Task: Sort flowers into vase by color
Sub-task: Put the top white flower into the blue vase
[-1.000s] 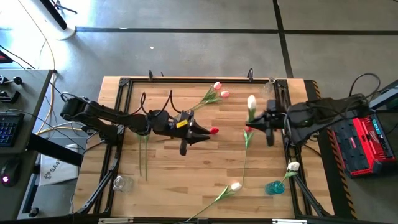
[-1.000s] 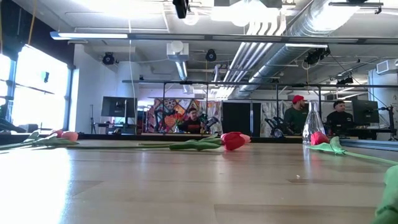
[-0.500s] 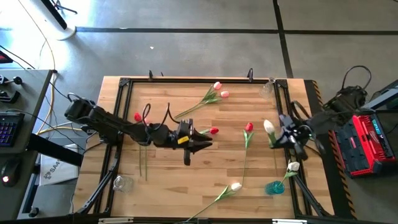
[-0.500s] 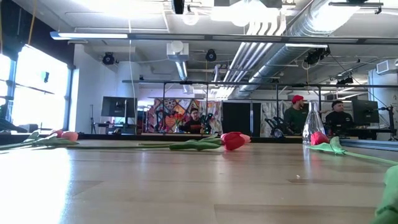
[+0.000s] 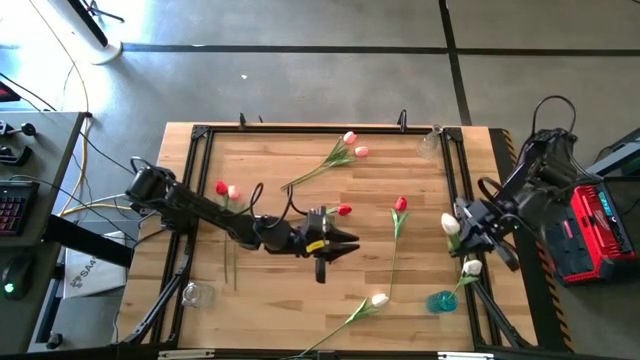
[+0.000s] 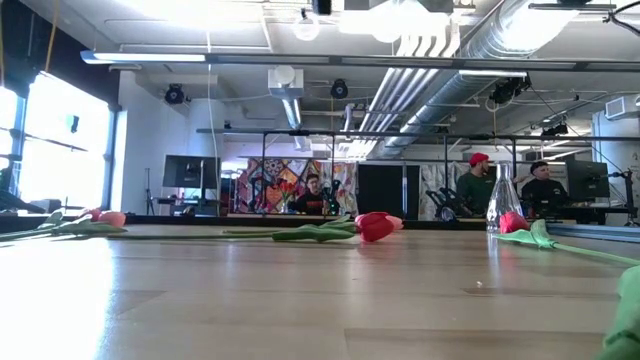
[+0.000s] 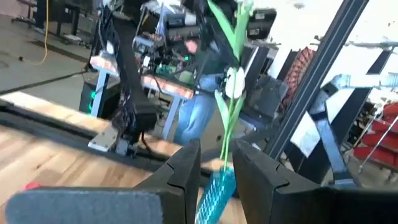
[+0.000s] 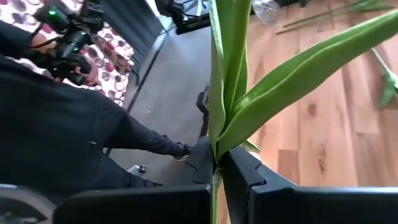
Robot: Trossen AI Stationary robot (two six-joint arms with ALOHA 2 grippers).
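Overhead, we see the wooden bench (image 5: pixel 300 290) strewn with loose tulips (image 5: pixel 340 152). Our left claw (image 5: pixel 352 245) hovers mid-bench, fingers parted, gripping nothing. Our right claw (image 5: pixel 462 226), at the bench's right edge, is clamped on a white tulip (image 5: pixel 450 223) above the teal vase (image 5: pixel 440 301).

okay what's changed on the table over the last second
The right gripper, shut on a white tulip, carried it from mid-table toward the right edge, nearer the blue vase. The left gripper slid right and nearer the front along the table, empty; its arm now uncovers a red and a pink tulip at the left. The loose flowers and all three vases stayed put.
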